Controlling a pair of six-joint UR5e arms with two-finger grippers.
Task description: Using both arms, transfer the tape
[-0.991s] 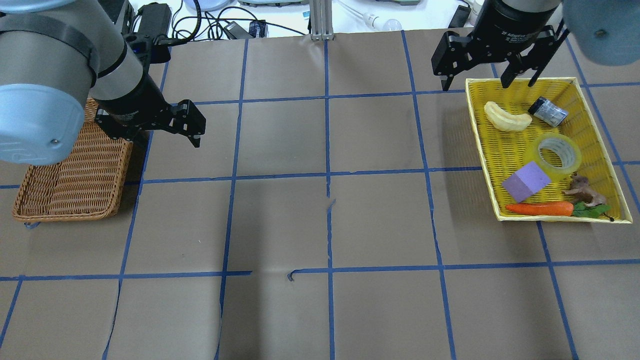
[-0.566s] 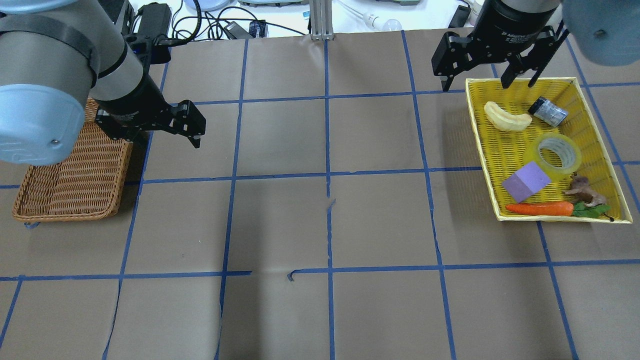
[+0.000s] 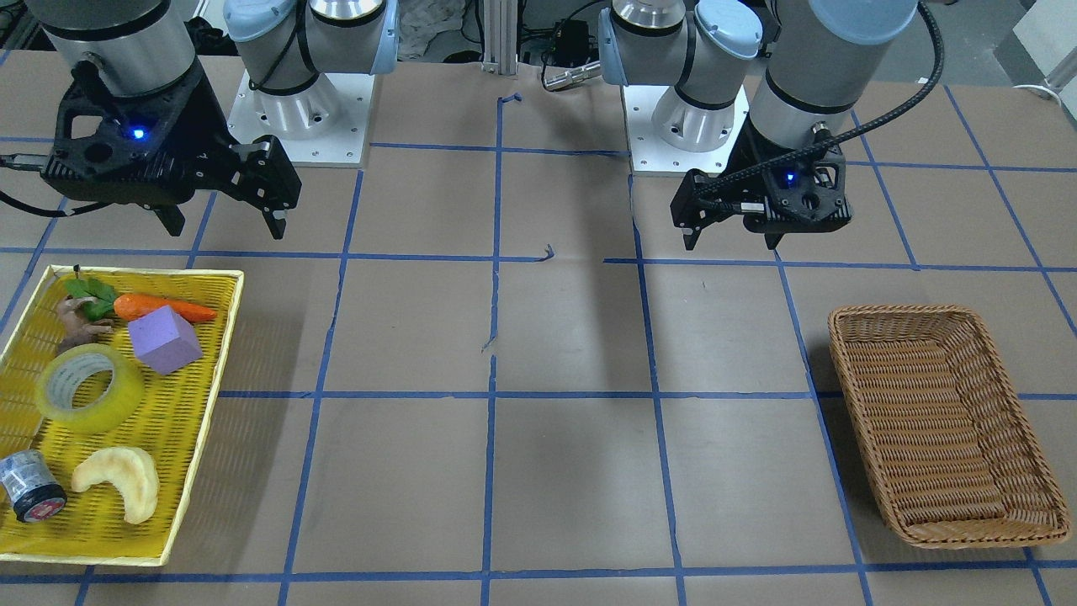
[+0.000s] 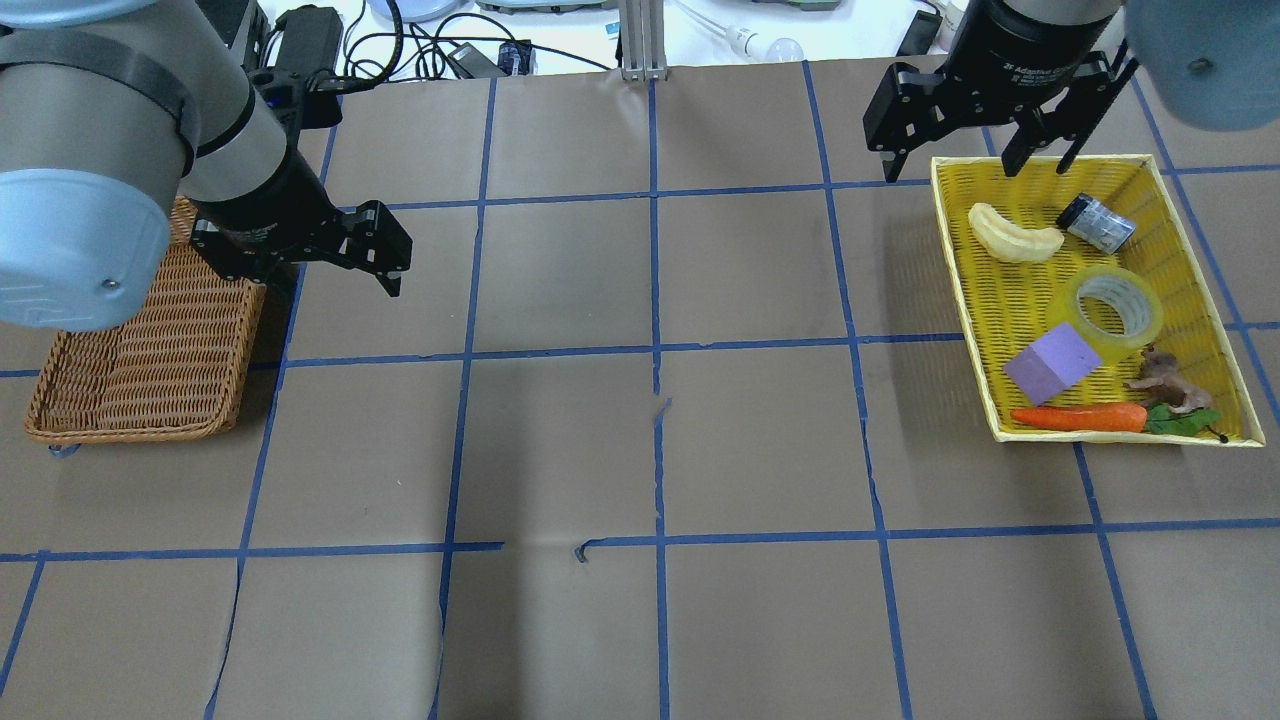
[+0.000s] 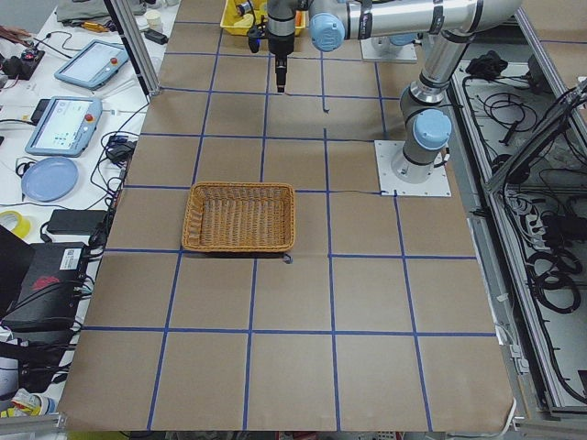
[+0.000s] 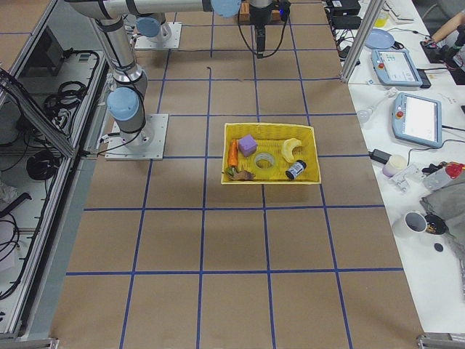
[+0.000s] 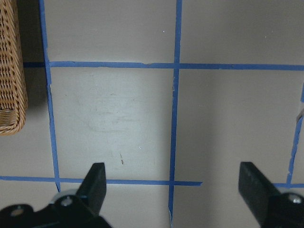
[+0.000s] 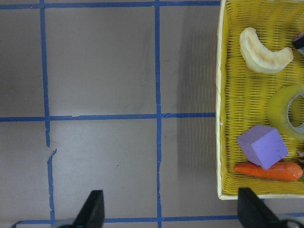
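Nothing is shifting: the right gripper (image 3: 227, 229) is sitting just where it was a second ago, and the left gripper (image 3: 730, 244) is staying where it was. Both are hanging above the table with jaws spread wide, gripping nothing.

By the overhead view, the right gripper is hovering over the 11 o'clock corner of the yellow tray (image 4: 1005, 300). The tape (image 3: 109, 414) is lying flat in that tray, at about 4 o'clock from the gripper and well apart from it. A purple block (image 3: 164, 339) is sitting just beside the tape at 7 o'clock, a carrot (image 3: 164, 309) beyond it, a peeled banana (image 3: 122, 481) at 10 o'clock, and a dark roll (image 3: 29, 488) with a red label at 12 o'clock. The wicker basket (image 3: 942, 421) is lying at 8 o'clock from the left gripper.

Brown paper (image 4: 560, 450) crossed by blue tape lines is covering the table. Cables are trailing along the far edge, and a tablet (image 6: 418, 120) is resting on a side bench. White lettering on the right gripper's body is reading "2F Adaptive".
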